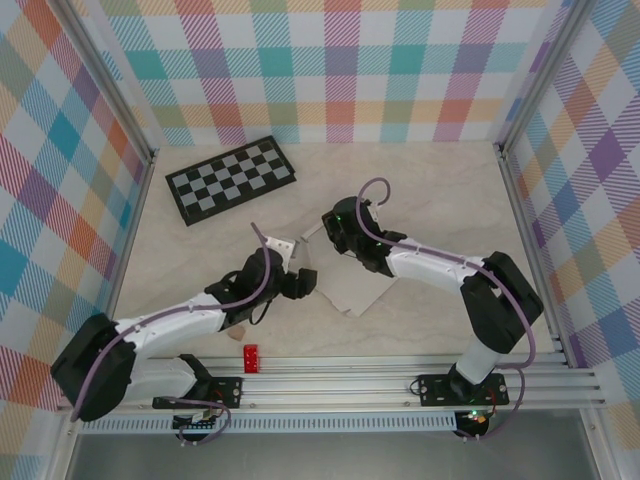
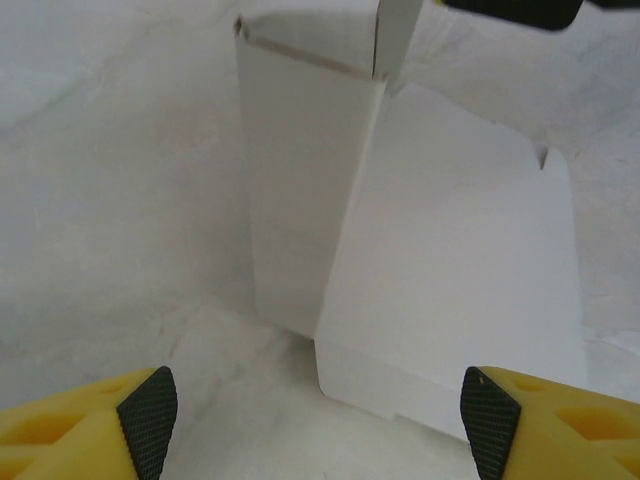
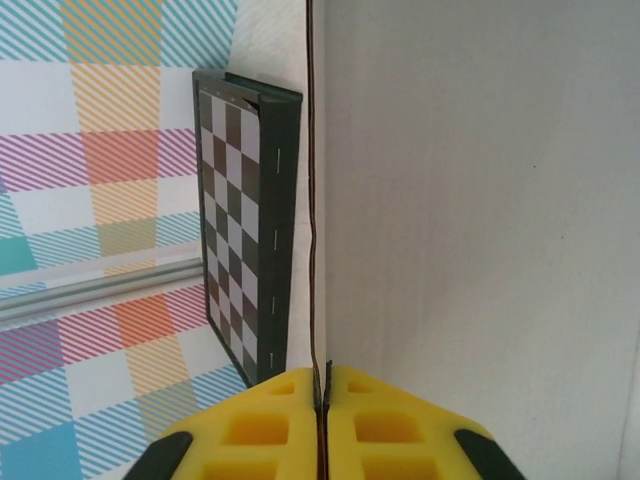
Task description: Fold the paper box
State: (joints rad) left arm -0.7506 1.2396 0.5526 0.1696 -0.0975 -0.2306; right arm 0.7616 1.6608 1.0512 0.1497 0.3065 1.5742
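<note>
Checkerboard [image 1: 230, 180] beyond paper box [image 2: 450, 280]; right fingers [image 3: 270, 425] tight on its edge, left fingers [image 2: 148, 420] apart, seemingly clear.

Observed left arm [image 1: 170, 325] stretched low from its base at 7 o'clock toward table centre. Found left gripper [image 2: 320, 420] with jaws spread wide, black-tipped yellow fingers [image 2: 150, 420] well apart, gripping nothing. Observed right arm [image 1: 430, 265] bent at the elbow near 4 o'clock, forearm running toward 10 o'clock. Found right gripper [image 3: 322, 400] pinched tight on a thin edge of the paper box [image 3: 480, 200], pads pressed together.
</note>
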